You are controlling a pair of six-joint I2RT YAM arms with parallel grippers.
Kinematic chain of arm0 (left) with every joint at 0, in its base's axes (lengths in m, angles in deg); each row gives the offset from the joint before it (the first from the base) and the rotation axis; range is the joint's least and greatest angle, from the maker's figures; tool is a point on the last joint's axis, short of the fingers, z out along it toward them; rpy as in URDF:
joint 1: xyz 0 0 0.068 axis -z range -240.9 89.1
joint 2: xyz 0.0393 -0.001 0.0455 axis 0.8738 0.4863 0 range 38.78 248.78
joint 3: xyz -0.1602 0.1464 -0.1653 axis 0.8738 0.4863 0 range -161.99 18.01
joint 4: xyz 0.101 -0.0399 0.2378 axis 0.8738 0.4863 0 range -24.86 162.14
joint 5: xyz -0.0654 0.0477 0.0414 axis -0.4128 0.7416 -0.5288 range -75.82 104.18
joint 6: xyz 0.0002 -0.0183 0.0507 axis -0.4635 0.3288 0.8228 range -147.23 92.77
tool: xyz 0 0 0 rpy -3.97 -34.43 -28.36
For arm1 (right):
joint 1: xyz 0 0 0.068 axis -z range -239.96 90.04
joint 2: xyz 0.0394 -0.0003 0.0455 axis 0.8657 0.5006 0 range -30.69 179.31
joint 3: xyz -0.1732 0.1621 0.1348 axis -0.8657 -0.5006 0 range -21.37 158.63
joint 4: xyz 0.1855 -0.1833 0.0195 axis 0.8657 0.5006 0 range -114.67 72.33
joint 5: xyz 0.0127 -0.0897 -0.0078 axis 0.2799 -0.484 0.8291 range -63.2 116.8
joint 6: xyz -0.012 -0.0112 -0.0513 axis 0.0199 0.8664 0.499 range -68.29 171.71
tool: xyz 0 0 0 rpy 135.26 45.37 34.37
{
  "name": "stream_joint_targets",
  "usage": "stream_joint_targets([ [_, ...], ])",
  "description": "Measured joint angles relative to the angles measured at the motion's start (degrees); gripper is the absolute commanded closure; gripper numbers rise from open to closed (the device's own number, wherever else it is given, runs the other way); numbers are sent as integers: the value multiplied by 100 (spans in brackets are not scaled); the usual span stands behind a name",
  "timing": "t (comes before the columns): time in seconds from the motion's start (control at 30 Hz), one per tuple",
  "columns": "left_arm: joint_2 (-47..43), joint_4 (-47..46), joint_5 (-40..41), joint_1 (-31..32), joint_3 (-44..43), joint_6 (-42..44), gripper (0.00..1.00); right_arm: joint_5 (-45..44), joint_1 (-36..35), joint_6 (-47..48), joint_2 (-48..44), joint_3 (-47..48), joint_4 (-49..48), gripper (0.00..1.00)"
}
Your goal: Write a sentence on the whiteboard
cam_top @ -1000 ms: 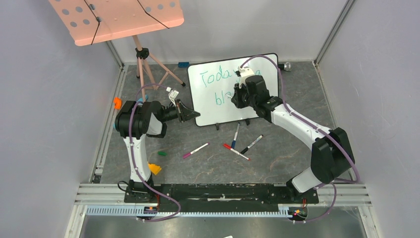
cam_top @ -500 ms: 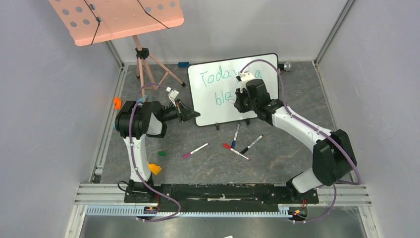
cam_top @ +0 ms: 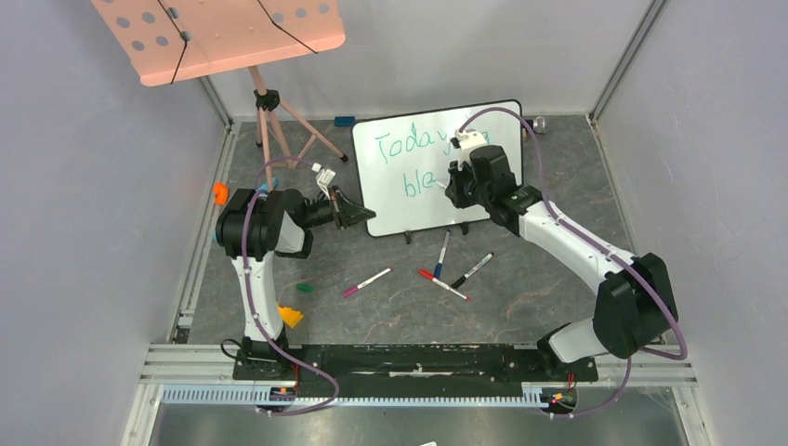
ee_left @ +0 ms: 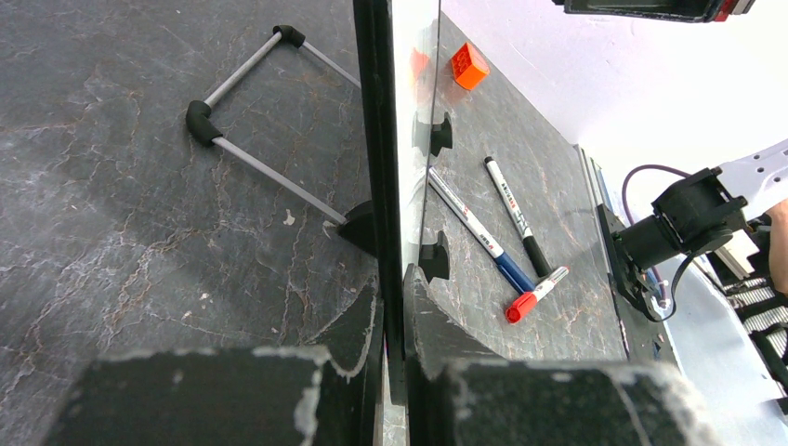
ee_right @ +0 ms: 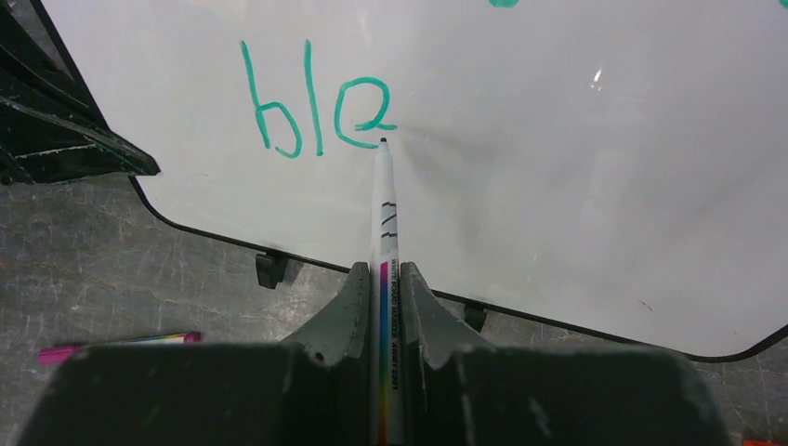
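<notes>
The whiteboard [cam_top: 400, 200] stands tilted at the back of the table, with teal writing [cam_top: 401, 147] "Today" on top and "ble" [cam_top: 420, 183] below; part of the rest of the top line is hidden by my right arm. My left gripper [cam_top: 361, 216] is shut on the board's lower left edge [ee_left: 374, 139]. My right gripper [cam_top: 457, 183] is shut on a white marker [ee_right: 384, 223], whose tip touches the board just right of the "e" in "ble" [ee_right: 316, 107].
Several loose markers [cam_top: 444, 269] lie on the dark table in front of the board, one pink-capped [cam_top: 365, 282]. A pink music stand [cam_top: 223, 35] on a tripod stands at the back left. An orange block [cam_top: 220, 192] and a yellow piece [cam_top: 291, 316] lie at the left.
My right gripper has moved to the right along the lower line, and an "e" now follows "bl". The left arm and board have not moved.
</notes>
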Motion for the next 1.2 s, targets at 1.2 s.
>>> stream_joint_targets([
  [1.2, 0, 4, 2, 0, 0, -2, 98, -605, 166, -7, 214, 170, -221, 100],
])
